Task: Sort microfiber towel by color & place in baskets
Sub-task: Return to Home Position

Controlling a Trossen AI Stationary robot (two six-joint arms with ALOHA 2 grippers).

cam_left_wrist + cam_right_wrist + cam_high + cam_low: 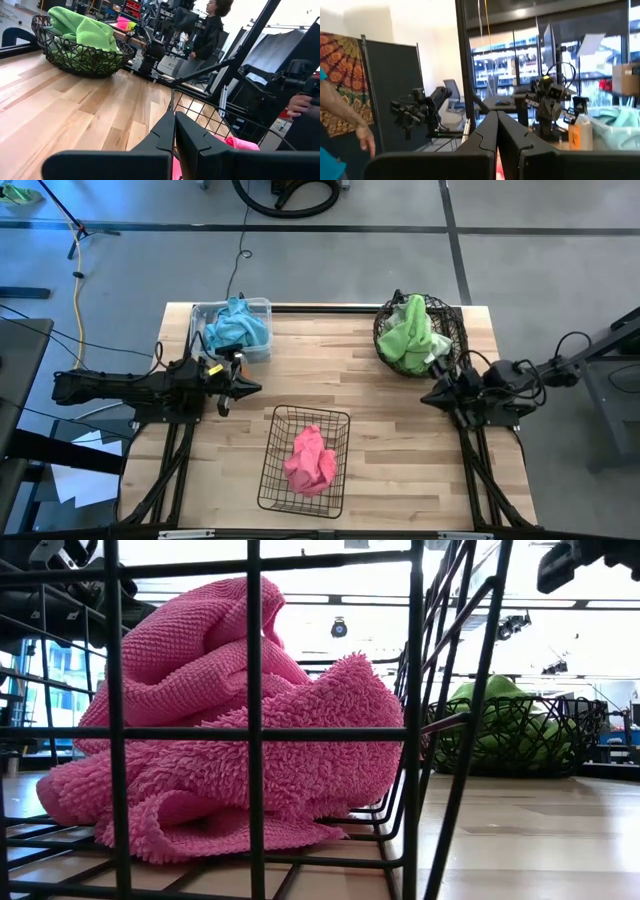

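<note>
Pink microfiber towel (220,730) is seen closest, bunched up inside the black wire basket (252,650), which is set at the front middle of the wooden surface (370,395). At the back left corner, a light blue towel (238,326) is piled in the clear plastic bin (264,304). At the back right, a lime green towel (412,335) is heaped in the round woven wire basket (384,332) and rises above its rim. No cloth is seen lying loose on the wood. The left end effector (255,388) is held over the surface just in front of the clear bin and is pointed toward the middle; its fingers (165,132) are pressed together with nothing between them. The right end effector (425,395) is held just in front of the round basket, pointed back toward the left arm, and its fingers (487,131) are likewise brought together and empty. Both are kept well apart, with bare wood between them. Beyond the surface, a person (209,35) in a dark top is seen standing in the room.
</note>
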